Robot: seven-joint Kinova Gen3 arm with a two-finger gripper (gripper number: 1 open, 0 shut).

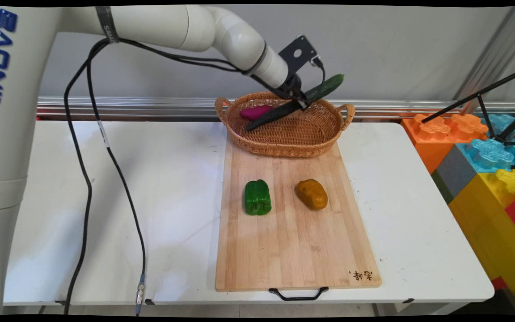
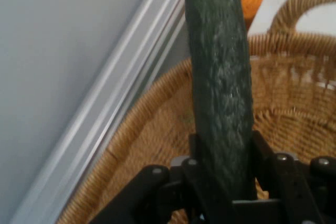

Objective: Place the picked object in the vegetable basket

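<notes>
The black two-finger gripper (image 1: 297, 97) is closed around a long dark-green cucumber (image 1: 327, 87), clamping it near its middle; the hand view shows the fingers (image 2: 265, 156) pressed against its sides. The cucumber hangs tilted in the air over the far part of the oval woven wicker basket (image 1: 284, 143), its free end pointing up and right past the far rim. It looks stiff, light and slightly bumpy, so the grip near the middle probably balances it well. A magenta eggplant-like vegetable (image 1: 254, 112) lies inside the basket. Nearer, a green bell pepper (image 1: 257, 197) and a brown potato (image 1: 312, 193) rest on the wooden cutting board (image 1: 293, 250).
</notes>
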